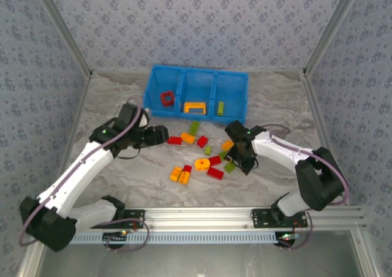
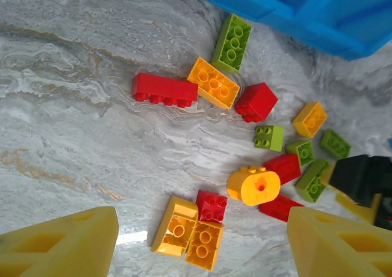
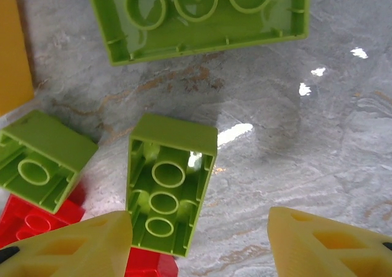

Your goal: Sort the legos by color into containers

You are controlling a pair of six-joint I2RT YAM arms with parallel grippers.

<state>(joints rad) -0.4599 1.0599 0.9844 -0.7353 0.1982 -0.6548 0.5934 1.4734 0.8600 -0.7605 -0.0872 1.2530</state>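
**Q:** How far along is the sorting?

**A:** It looks early. The blue containers [image 1: 235,88] sit at the far side of the counter [image 1: 288,105]. A red frame brick [image 1: 166,97] is in the left compartment, an orange-yellow frame [image 1: 195,108] in the middle, and a lime green brick [image 1: 220,108] in the right. The loose legos [image 1: 202,157], red, orange-yellow and green, lie scattered on the counter just in front of the bin, between the two arms.

**Q:** What are the arms doing?

**A:** The left gripper [image 1: 162,135] hovers at the left edge of the pile, jaws wide and empty. The right gripper [image 3: 199,212] is low over an upturned green brick [image 3: 168,191]. Its jaws are parted, and the brick lies between them, nearer one finger, not gripped.

**Q:** What does the next move call for?

**A:** Probably a pick by the right arm. It would need to centre on that brick and close without catching the green neighbour [image 3: 43,157] just beside it. Then it would carry the brick to the right compartment.
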